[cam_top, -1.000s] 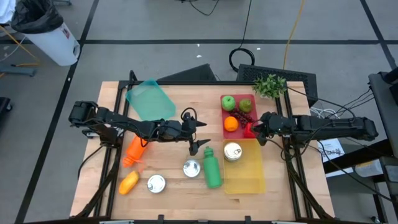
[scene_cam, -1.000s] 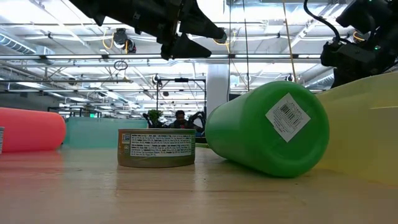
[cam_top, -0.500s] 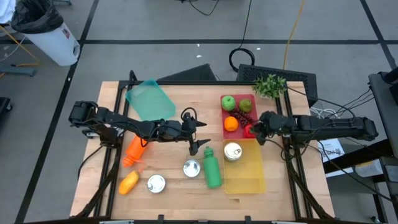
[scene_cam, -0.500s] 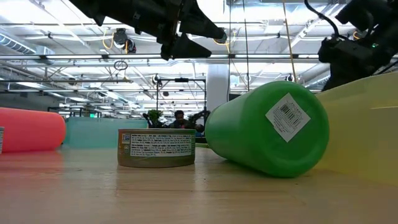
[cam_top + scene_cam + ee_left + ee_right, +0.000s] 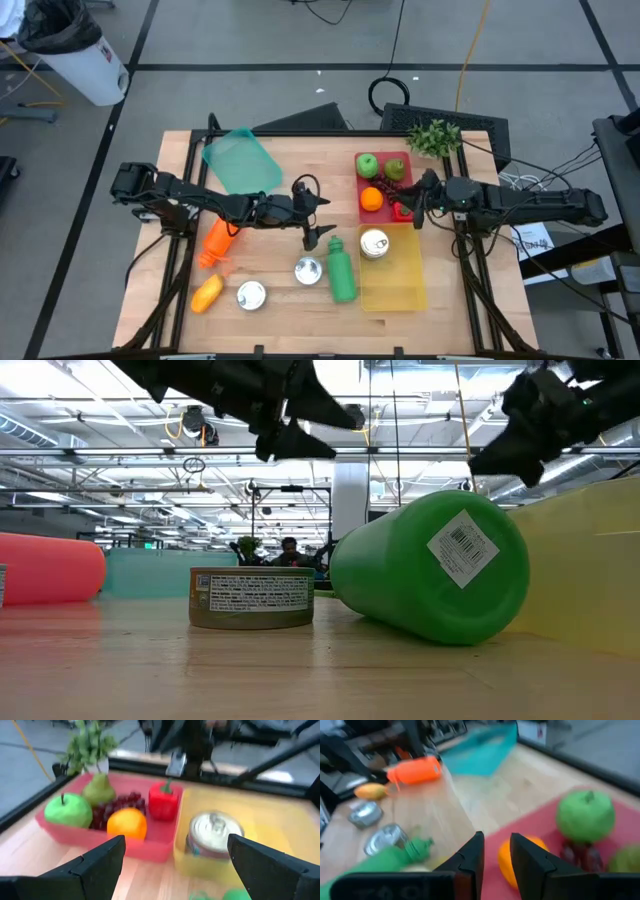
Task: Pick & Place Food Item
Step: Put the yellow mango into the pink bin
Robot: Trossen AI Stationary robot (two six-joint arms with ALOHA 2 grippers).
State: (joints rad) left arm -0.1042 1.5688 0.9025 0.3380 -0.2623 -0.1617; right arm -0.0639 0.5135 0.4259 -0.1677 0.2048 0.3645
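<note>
A red tray (image 5: 383, 215) holds a green apple (image 5: 367, 165), a pear (image 5: 396, 168), grapes (image 5: 392, 187), an orange (image 5: 371, 199) and a red pepper (image 5: 164, 803), which stands upright at the tray's corner beside the yellow tray (image 5: 395, 285). My right gripper (image 5: 413, 203) hovers over that corner, and its fingers (image 5: 470, 857) stand a narrow gap apart with nothing between them. My left gripper (image 5: 313, 213) hangs wide open above mid-table, facing the trays (image 5: 176, 842). Nothing is held.
A tin can (image 5: 374, 243) sits in the yellow tray. A green bottle (image 5: 341, 270) lies beside it, with two more cans (image 5: 308, 270) (image 5: 251, 294) nearby. An orange bottle (image 5: 216, 243), a yellow fruit (image 5: 207, 293), a teal lid (image 5: 241, 161) and a plant (image 5: 434, 137) are also on the table.
My right gripper has risen above the red tray's corner and drawn a little toward the table's far edge, away from the red pepper, which stays in the tray. The left arm has kept still.
</note>
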